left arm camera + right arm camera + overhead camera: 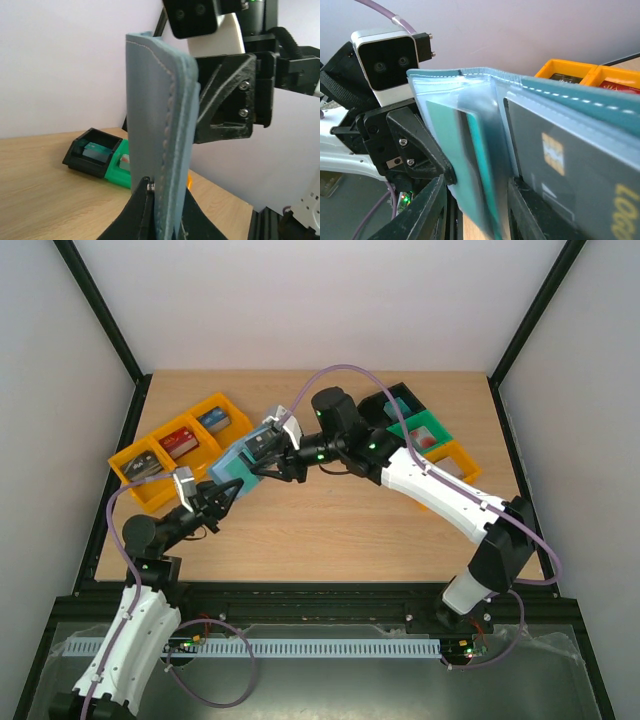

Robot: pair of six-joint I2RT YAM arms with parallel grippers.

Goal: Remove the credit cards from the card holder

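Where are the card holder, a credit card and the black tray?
card holder point(161, 135): left wrist view, stitched outer edge.
credit card point(527, 145): right wrist view, left of its chip.
black tray point(86, 165): left wrist view, front wall.

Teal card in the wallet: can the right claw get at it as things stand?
Probably yes. The right claw sits astride the wallet at its open edge, the teal card between its fingers, nothing blocking. Left claw pinches the wallet elsewhere, out of the way.
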